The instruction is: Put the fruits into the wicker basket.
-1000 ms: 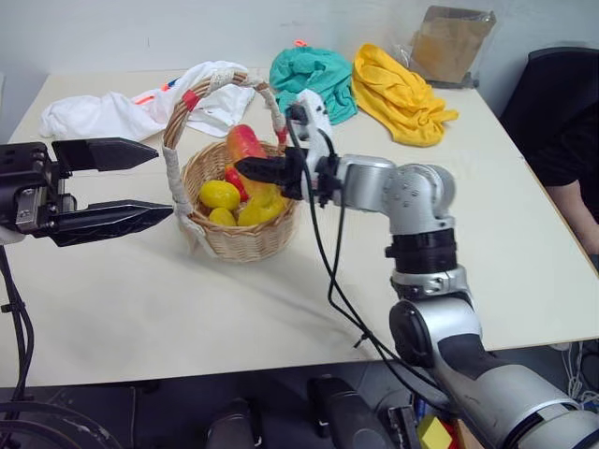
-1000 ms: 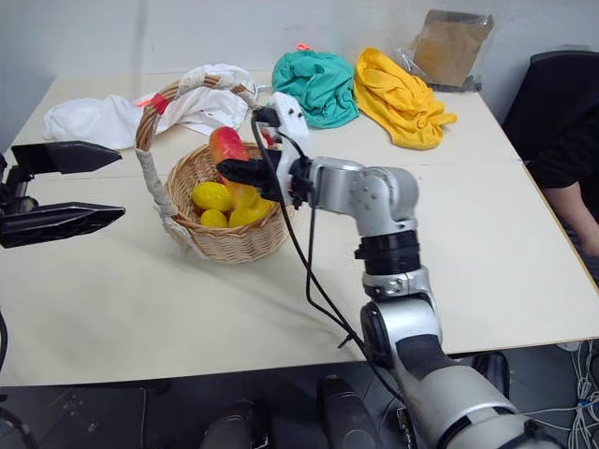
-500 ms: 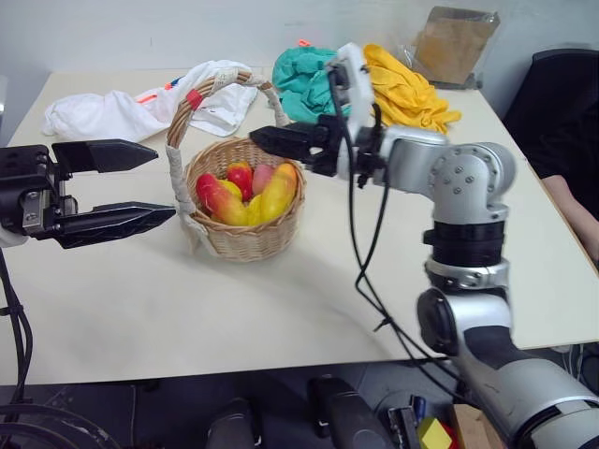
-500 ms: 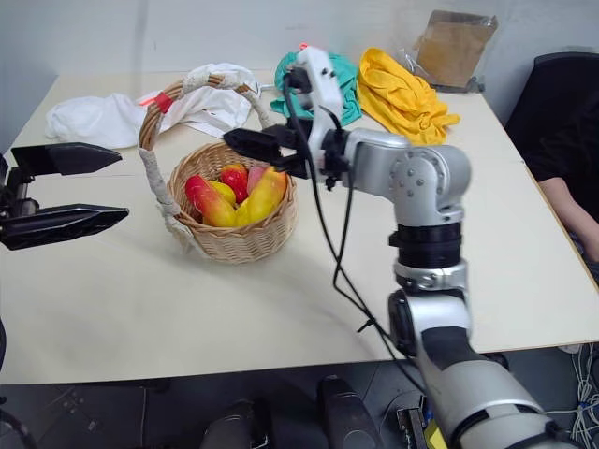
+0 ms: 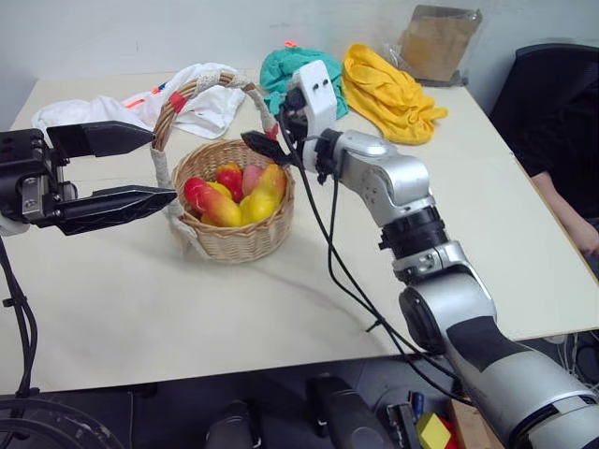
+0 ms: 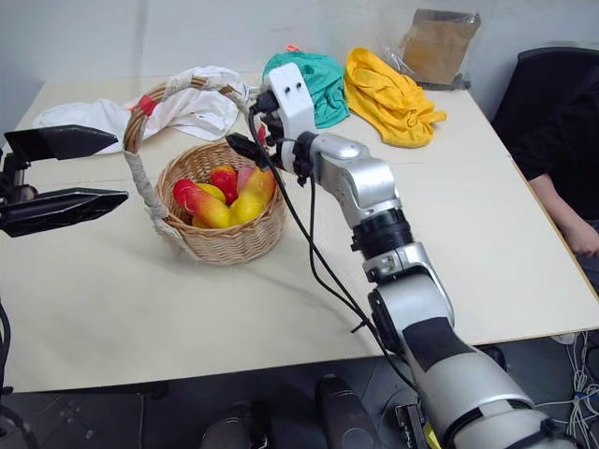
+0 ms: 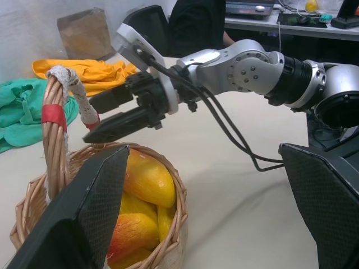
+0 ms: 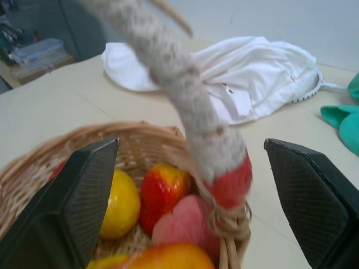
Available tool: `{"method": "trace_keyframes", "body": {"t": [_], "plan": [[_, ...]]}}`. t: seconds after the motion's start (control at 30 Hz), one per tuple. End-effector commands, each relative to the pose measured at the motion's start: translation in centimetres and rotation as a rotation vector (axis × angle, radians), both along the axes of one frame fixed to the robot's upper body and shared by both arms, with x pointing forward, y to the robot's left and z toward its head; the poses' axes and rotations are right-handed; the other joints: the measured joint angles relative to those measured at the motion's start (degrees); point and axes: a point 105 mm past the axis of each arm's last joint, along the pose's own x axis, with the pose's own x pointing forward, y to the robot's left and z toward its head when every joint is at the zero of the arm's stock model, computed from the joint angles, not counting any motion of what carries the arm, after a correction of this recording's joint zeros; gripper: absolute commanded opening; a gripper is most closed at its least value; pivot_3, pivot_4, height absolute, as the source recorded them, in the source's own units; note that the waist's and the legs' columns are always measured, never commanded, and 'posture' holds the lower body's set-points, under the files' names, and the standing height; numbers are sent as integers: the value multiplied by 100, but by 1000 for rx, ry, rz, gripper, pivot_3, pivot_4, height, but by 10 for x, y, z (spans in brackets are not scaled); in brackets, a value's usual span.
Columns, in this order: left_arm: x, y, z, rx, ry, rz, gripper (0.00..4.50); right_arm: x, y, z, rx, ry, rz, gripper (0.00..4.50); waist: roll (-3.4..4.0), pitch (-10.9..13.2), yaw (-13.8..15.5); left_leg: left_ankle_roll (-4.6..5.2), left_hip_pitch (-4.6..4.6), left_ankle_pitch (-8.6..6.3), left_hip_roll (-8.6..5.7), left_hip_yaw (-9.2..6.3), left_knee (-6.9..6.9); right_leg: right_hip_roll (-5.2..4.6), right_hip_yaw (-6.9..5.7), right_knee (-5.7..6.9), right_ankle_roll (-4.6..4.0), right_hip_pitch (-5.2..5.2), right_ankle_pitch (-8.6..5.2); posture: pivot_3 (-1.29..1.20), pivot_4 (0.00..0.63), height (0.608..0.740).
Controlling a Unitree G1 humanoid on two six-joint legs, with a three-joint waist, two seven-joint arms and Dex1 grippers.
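The wicker basket (image 5: 234, 238) stands on the table, its wrapped handle (image 5: 165, 154) arching over it. Both fruits lie inside: the red-to-yellow one (image 5: 210, 199) at the left, the orange-yellow one (image 5: 266, 191) at the right. My right gripper (image 5: 255, 142) hovers open at the basket's far right rim, nothing in it. In the right wrist view the handle's red-banded foot (image 8: 227, 185) stands between its fingers. My left gripper (image 5: 163, 168) is open and empty, level, just left of the basket beside the handle. The left wrist view shows the right gripper (image 7: 90, 119) above the rim.
Small yellow lemons (image 8: 120, 204), a red fruit (image 8: 165, 188) and a pink peach (image 5: 251, 176) share the basket. White (image 5: 201, 94), teal (image 5: 299, 70) and yellow cloths (image 5: 388, 89) and a brown bag (image 5: 435, 42) lie behind. A person's hand (image 5: 585, 234) rests at the right edge.
A second ago my right gripper held the red-to-yellow fruit over the basket. It has let go, the fruit lies inside, and the gripper has rolled and moved to the far rim.
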Motion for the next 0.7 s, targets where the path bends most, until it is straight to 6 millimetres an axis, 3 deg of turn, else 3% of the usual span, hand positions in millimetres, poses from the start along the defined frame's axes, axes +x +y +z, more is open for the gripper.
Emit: {"method": "trace_keyframes", "body": {"t": [0.03, 0.23, 0.37, 0.57, 0.7], "plan": [[-7, -1, 10, 1, -60, -2, 4500, 9, 3, 4, 36, -6, -16, 3721, -1, -1, -1, 1, 0, 0, -1, 0, 2, -1, 0, 0, 0, 1, 0, 0, 150, 740], [-7, -2, 12, 1, -68, -2, 4500, 13, 4, -9, 3, -10, -6, 1704, -1, -1, -9, 1, 0, 0, 0, -1, 5, 0, 0, 4, 0, 1, 0, 0, 150, 740], [-4, -3, 15, -8, -79, -2, 4500, 13, -1, -7, 23, -31, -3, 437, -1, 0, -25, -1, 1, 0, 5, -1, 4, 3, -1, 8, -1, 1, -1, 0, 150, 740], [-1, -7, 17, -26, -85, -24, 4500, 1, -42, 10, 83, -114, 13, 258, -1, 0, 29, 0, -5, -1, 1, -5, 8, -2, -4, 7, -1, 1, -1, 0, 150, 740], [3, -11, 14, -37, -71, -62, 4500, -21, -104, 29, 79, -200, -39, 258, 0, 0, 166, 2, -17, -2, 1, -13, 16, -2, -10, 7, 0, 0, 0, 0, 150, 740]]}}
